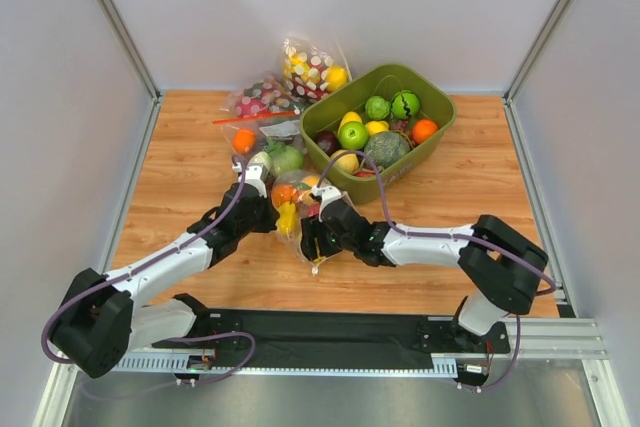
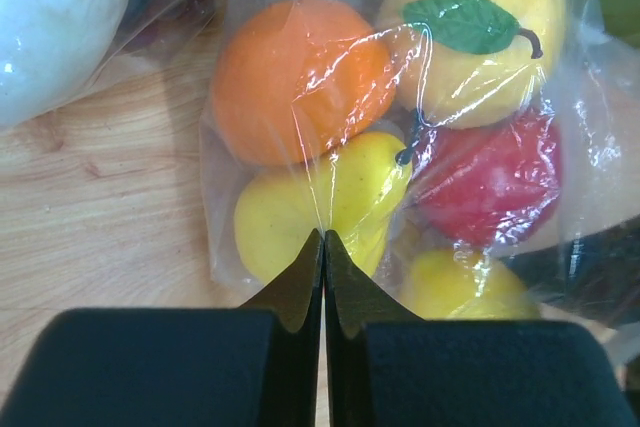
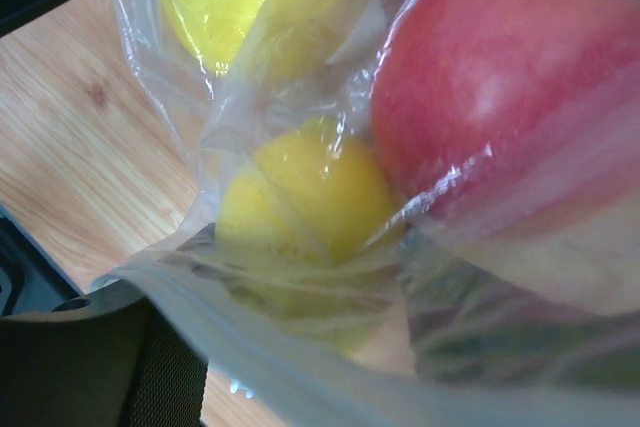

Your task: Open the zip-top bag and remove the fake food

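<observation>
Orange, yellow, red fruits [image 2: 300, 77] (clear bag [image 2: 585, 127])

Blurred film of the zip-top bag [image 3: 300, 377] lies by the right gripper [image 1: 318, 239] at its wrist camera, its fingers plainly wide apart; the red fruit [image 3: 500, 97] runs off the right edge. From above, the zip strip seems too small to find.

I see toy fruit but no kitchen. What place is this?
Probably a robot test booth: plain grey wall panels around a wooden table, two white-and-black robot arms mounted at its edge.
</observation>
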### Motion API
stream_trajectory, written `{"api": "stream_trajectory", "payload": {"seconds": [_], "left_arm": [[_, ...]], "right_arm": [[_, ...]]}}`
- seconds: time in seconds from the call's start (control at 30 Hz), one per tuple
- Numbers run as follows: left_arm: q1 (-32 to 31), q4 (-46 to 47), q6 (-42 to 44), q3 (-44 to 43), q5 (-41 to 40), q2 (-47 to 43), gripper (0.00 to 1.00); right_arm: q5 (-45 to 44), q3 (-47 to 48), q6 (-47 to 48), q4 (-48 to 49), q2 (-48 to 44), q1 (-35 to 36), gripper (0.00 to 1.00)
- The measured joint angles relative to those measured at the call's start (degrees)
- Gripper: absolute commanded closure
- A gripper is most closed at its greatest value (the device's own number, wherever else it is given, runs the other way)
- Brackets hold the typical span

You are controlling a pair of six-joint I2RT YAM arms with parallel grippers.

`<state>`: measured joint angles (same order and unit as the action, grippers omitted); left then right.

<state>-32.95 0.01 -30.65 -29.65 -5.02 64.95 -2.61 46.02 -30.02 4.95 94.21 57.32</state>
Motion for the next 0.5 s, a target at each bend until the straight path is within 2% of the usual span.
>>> {"api": "stream_trajectory", "payload": {"seconds": [0.13,0.5], "left_arm": [[0.0,-0.92,0.07,-0.28,-0.28,0.0,1.0],[0.0,-3.61,0.55,-0.52,-1.7,-0.61,1.0]], "right_arm": [[-0.48,-1.55,0.74,-2.97,-6.51,0.0,0.66],[-2.64,-3.8,2.03,-12.92,-22.32,0.0,0.68]]}}
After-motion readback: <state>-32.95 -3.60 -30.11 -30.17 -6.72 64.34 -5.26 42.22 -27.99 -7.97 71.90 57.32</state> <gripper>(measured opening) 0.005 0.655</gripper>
